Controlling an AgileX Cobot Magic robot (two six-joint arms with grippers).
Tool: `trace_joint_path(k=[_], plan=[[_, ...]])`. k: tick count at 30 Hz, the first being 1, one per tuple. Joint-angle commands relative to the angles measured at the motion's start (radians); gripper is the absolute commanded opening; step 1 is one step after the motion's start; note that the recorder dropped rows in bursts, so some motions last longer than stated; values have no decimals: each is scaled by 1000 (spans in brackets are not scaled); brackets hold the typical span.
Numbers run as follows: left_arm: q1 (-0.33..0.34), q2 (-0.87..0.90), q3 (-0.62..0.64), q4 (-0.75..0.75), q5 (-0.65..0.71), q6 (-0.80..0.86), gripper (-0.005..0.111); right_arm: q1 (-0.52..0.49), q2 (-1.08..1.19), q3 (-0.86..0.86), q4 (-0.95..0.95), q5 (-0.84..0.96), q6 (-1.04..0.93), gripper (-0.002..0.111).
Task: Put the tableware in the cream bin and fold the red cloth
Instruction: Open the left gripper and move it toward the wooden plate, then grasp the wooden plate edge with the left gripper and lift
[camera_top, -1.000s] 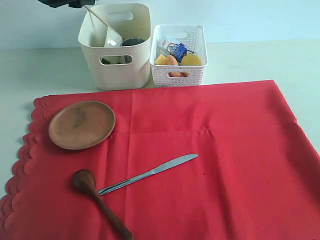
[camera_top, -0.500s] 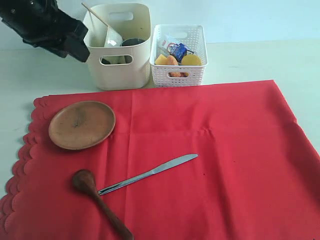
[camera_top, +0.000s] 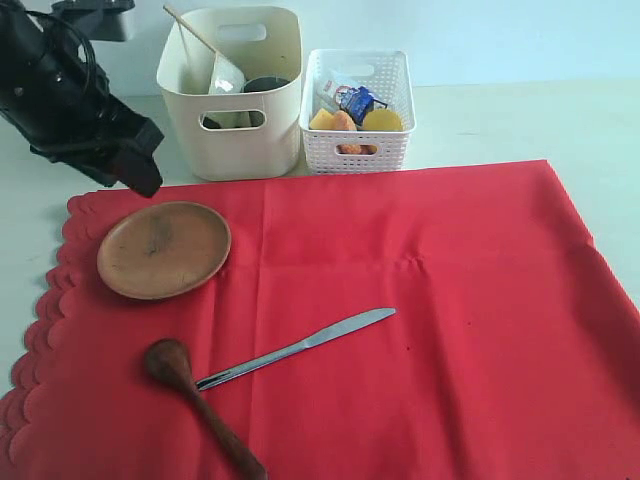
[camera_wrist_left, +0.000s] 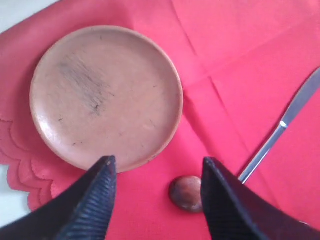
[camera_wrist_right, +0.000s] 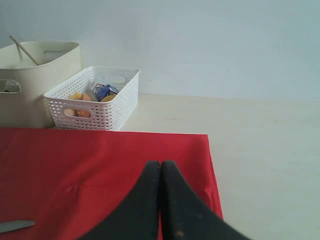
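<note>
Plate (camera_top: 164, 249) sits on the red cloth (camera_top: 430, 300) near its scalloped edge, just below my left gripper (camera_wrist_left: 157, 161)
I see its jaws apart, holding nothing; my right gripper (camera_wrist_right: 161, 167) is pressed together above the cloth; knife (camera_top: 300, 347) and spoon (camera_top: 195, 395) lie on the cloth too

Bright, even light; soft shadow hugs the plate (camera_wrist_left: 106, 97) (wrist view crisp), exterior slightly soft.
</note>
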Motion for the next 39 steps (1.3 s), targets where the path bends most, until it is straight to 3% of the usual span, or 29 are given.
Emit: trace_joint_path(k=[1,11,17,39], plan=[[26,-9,36,23,-10,-8,51,-5,-6,5,-2,-6,-3,0],[207,-9,149,-41,-97,7,51,-5,-6,5,-2,-6,-5,0],[309,29,206,-258,-176,121,51,-5,-6,5,-2,-6,-5,0],[314,256,217,-380,-350,147,51,-5,-6,5,-2,-6,-3,0]])
